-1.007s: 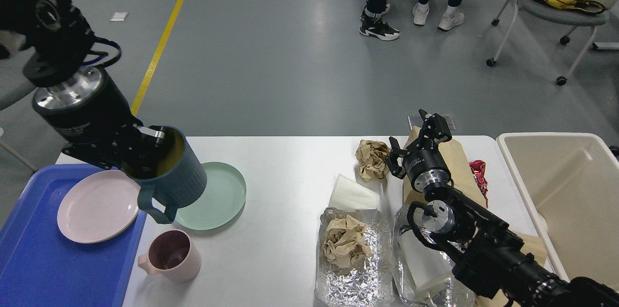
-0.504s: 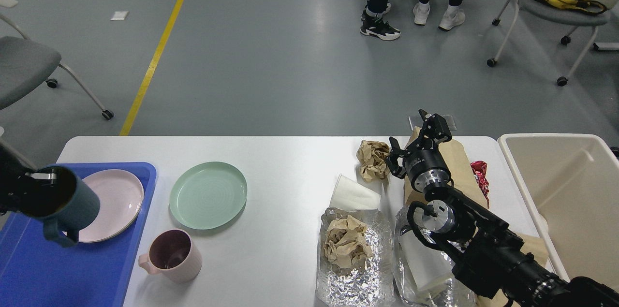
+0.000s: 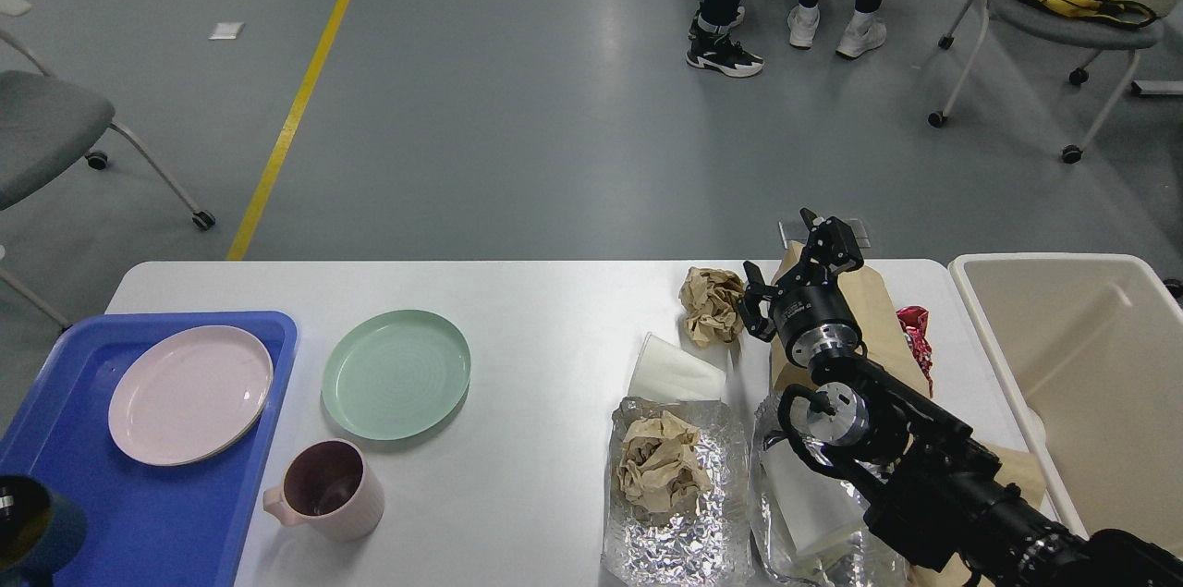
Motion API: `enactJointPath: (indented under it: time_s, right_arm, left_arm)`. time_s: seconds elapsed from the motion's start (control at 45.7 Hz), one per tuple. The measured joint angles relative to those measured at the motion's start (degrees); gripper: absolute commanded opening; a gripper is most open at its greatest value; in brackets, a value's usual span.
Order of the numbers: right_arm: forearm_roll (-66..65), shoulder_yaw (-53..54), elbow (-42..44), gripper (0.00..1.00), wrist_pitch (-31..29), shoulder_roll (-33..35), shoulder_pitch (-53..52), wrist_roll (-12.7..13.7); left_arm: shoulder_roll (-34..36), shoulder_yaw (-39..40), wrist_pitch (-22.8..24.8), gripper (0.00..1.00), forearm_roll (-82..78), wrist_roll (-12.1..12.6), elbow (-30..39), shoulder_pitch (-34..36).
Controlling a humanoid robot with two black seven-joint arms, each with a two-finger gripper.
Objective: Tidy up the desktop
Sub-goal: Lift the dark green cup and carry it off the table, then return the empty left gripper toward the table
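We are watching the dark blue mug [image 3: 32,527] sinking toward the near left corner of the blue tray [image 3: 157,522]. A second ago it was riding high over the pink plate [image 3: 189,393] and the green plate [image 3: 396,372]; now only its rim is peeking in at the bottom left edge of the view. Our left pincer has dropped out of sight with it, so we cannot tell whether it is letting go yet.

Our right pincer [image 3: 802,265] is hanging where it was, fingers spread, gripping nothing, over the brown paper bag [image 3: 869,310] by the bench's far right corner.

The bench [image 3: 545,310] is getting tidier on its left end, we judge: one mug nearly stowed. The pink mug [image 3: 325,487] and the green plate are waiting beside the tray's right edge. The right end is looking busy: crumpled paper ball [image 3: 710,302], white cup [image 3: 675,372] on its side, foil sheets [image 3: 670,522], red wrapper [image 3: 915,328], all next to the beige bin [image 3: 1081,384].
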State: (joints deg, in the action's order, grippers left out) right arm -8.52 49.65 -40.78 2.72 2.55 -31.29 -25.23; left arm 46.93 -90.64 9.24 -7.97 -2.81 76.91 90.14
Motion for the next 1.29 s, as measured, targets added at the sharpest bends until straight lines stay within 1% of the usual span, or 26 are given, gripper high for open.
enactJointPath:
  time_s: [0.153, 0.241, 0.416, 0.504, 0.591, 0.723, 0.81, 0.832, 0.854, 0.92, 0.964, 0.985, 1.292]
  right_arm:
    - [0.00, 0.00, 0.00, 1.00, 0.00, 0.00, 0.00, 0.00]
    - [0.00, -0.01, 0.00, 1.00, 0.00, 0.00, 0.00, 0.00]
    - [0.00, -0.01, 0.00, 1.00, 0.00, 0.00, 0.00, 0.00]
    - [0.00, -0.01, 0.00, 1.00, 0.00, 0.00, 0.00, 0.00]
    - [0.00, -0.03, 0.00, 1.00, 0.00, 0.00, 0.00, 0.01]
    - [0.00, -0.03, 0.00, 1.00, 0.00, 0.00, 0.00, 0.02]
    - [0.00, -0.02, 0.00, 1.00, 0.00, 0.00, 0.00, 0.02]
    - [0.00, -0.02, 0.00, 1.00, 0.00, 0.00, 0.00, 0.02]
    - [0.00, -0.02, 0.00, 1.00, 0.00, 0.00, 0.00, 0.02]
    - [0.00, -0.02, 0.00, 1.00, 0.00, 0.00, 0.00, 0.02]
    - [0.00, -0.01, 0.00, 1.00, 0.00, 0.00, 0.00, 0.02]
    - [0.00, 0.00, 0.00, 1.00, 0.00, 0.00, 0.00, 0.02]
    - [0.00, -0.01, 0.00, 1.00, 0.00, 0.00, 0.00, 0.02]
  left_arm:
    - [1.06, 0.62, -0.12, 0.01, 0.29, -2.00, -4.05, -4.88]
    - [1.18, 0.96, -0.27, 0.01, 0.37, -2.63, -6.47, -7.35]
    - [1.23, 4.62, -0.37, 0.01, 1.30, -2.62, -12.05, -12.95]
    - [1.20, 6.95, -0.37, 0.03, 1.64, -2.35, -13.65, -15.38]
    - [1.04, 8.16, -0.37, 0.07, 1.72, -2.22, -15.12, -17.42]
    - [0.98, 8.35, -0.36, 0.27, 1.73, -2.20, -16.01, -18.24]
    - [0.97, 8.36, -0.31, 0.36, 1.73, -2.23, -16.14, -18.53]
    - [0.97, 8.36, -0.31, 0.40, 1.73, -2.32, -16.18, -18.65]
    - [0.97, 8.36, -0.31, 0.45, 1.73, -2.38, -16.23, -18.77]
    - [0.98, 8.36, -0.29, 0.66, 1.73, -2.43, -16.45, -19.08]
    - [1.00, 8.36, -0.20, 0.85, 1.73, -2.39, -16.62, -19.28]
    - [1.02, 8.35, -0.15, 0.90, 1.73, -2.34, -16.67, -19.37]
    - [1.00, 7.97, 0.03, 0.93, 1.59, -1.46, -17.45, -20.08]
